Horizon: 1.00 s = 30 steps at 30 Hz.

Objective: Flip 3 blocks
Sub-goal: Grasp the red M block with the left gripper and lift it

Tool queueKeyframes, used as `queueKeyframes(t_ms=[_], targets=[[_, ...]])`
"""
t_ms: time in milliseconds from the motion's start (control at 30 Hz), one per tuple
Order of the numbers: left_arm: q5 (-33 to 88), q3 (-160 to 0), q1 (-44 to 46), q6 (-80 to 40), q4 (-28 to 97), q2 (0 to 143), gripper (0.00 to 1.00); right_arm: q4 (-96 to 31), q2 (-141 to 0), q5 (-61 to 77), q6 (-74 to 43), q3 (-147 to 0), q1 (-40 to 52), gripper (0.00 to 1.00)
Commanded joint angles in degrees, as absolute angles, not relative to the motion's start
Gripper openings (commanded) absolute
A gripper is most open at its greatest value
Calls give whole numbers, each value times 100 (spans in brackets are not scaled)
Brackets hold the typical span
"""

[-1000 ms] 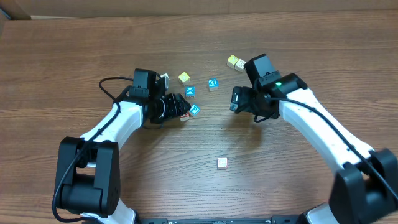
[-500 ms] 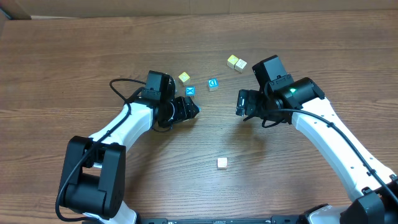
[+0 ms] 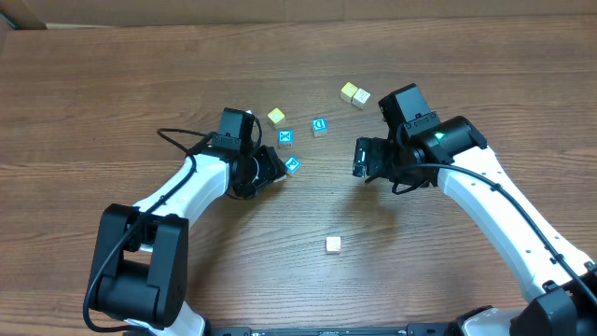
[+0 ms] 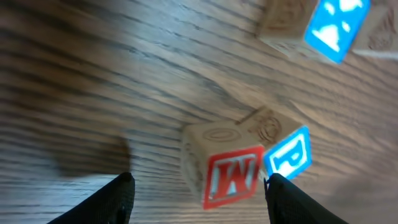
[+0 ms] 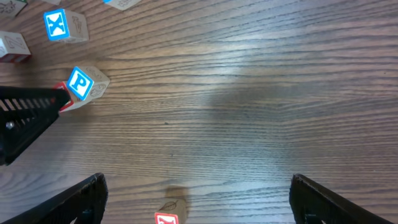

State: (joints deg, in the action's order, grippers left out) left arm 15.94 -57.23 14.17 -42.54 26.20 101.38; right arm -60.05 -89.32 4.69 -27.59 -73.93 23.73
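On the worktop (image 3: 298, 56), left of centre, the left claw (image 4: 199, 186) stood spread around a red-lettered block (image 4: 231, 174) without pinching it, the P block (image 4: 287, 154) just beside, while the right claw (image 5: 196, 183) hung wide and empty, so the flips seemed mostly undone.

The brown wood-grain table (image 3: 112, 84) carries a loose scatter of small wooden letter cubes: a yellow-topped cube (image 3: 276, 117), a blue-faced X cube (image 3: 285, 138) just beside it, a second blue-faced cube (image 3: 319, 126) near both, and farther off a pale yellow cube (image 3: 348, 91) touching a cream cube (image 3: 361, 97). A blue-faced P cube (image 4: 288, 152) sits tight against a red-faced cube (image 4: 231, 179) printed with an M or W, and well apart from all of them lies a lone cream cube (image 3: 333, 245) with a red side
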Motion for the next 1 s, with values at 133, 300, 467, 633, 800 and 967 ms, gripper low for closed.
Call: queueKeyframes(t_ms=[133, 300, 467, 633, 800, 967], targets=[[1470, -5684, 1468, -4390, 2451, 10481, 70, -5996, -8796, 615, -2711, -7553, 2381, 94], [1942, -5684, 1503, -4241, 2257, 11030, 61, -6034, -8796, 615, -2711, -7553, 2381, 94], [1922, -5684, 1503, -4237, 2506, 11205, 37, -6038, -8796, 613, -2668, -7553, 2381, 94], [1885, -5684, 1446, -4222, 2668, 11142, 41, -6042, -8796, 613, -2652, -7553, 2381, 94], [1793, -5684, 1269, -4246, 3055, 11139, 43, -6062, -8796, 613, -2648, -7553, 2381, 94], [1476, -5684, 1083, -4217, 3535, 11139, 43, -6058, -8796, 613, -2650, -7553, 2381, 94]])
